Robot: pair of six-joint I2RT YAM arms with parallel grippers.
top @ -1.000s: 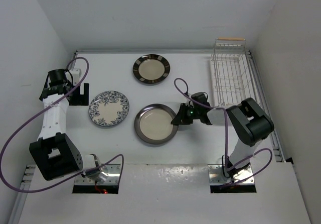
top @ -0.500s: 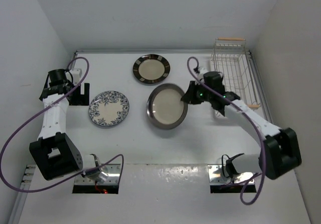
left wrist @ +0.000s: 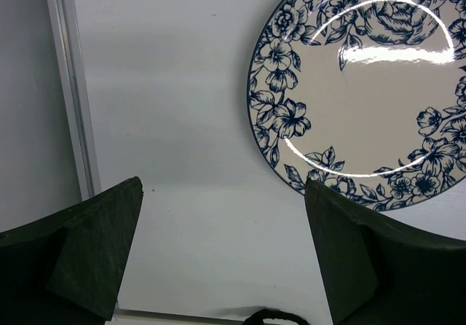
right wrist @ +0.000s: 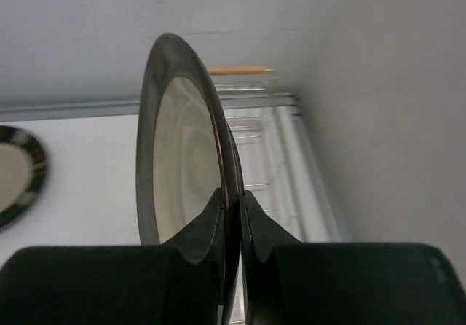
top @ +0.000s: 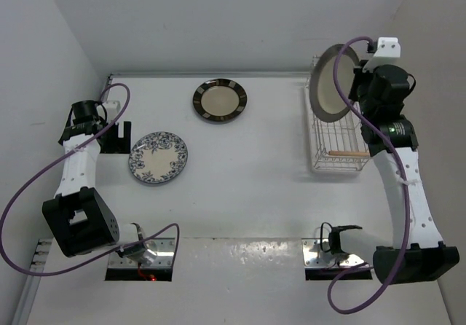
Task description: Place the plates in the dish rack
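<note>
The right gripper (right wrist: 231, 202) is clamped on the rim of the grey-rimmed plate (top: 331, 83), holding it on edge in the air above the far part of the dish rack (top: 336, 132). The left gripper (left wrist: 223, 194) hangs wide open just left of the floral plate (top: 158, 157), which lies flat on the worktop (top: 247, 165). The brown-rimmed plate (top: 220, 100) lies farther back.
</note>
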